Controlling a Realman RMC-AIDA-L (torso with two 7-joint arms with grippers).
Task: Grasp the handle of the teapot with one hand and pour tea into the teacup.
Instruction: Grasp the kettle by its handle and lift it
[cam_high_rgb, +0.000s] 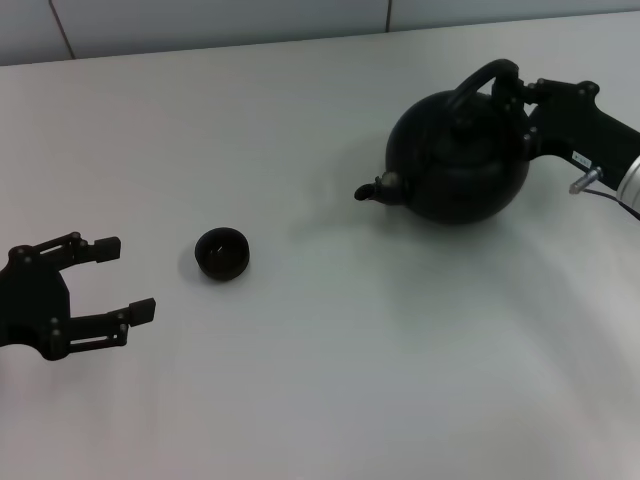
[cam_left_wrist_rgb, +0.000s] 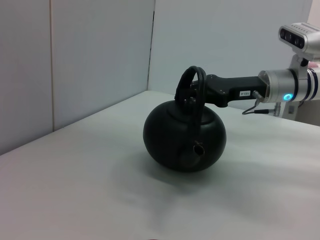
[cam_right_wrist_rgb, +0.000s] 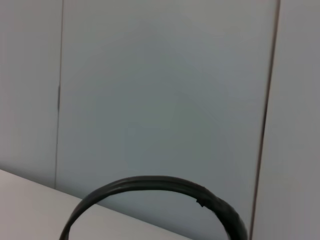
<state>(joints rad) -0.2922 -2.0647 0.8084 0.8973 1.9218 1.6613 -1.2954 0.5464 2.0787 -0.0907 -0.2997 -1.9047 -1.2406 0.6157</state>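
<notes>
Right now you have one teapot, one teacup and two grippers on the white table; count nothing more among the task's things. Your teapot sits in the upper right of the head view, upright on the table, its short spout pointing toward the frame's left, toward the cup; its arched handle rises over the lid. Your right gripper comes in from the right edge and meets that handle at its far side; the fingers look closed around the bail, though the black-on-black contact is hard to read in the head view; the left wrist view shows the same gripper reaching in level from the right, its tip right at the handle above the pot. Your right wrist view gives you only the curve of the handle along the bottom of the frame, with wall panels behind. The teacup stands alone at centre left of the head view, well apart from the pot; you cannot tell whether it holds any liquid. Your left gripper rests at the lower left edge, its two fingers spread wide with nothing between them, near the cup but not touching it.
</notes>
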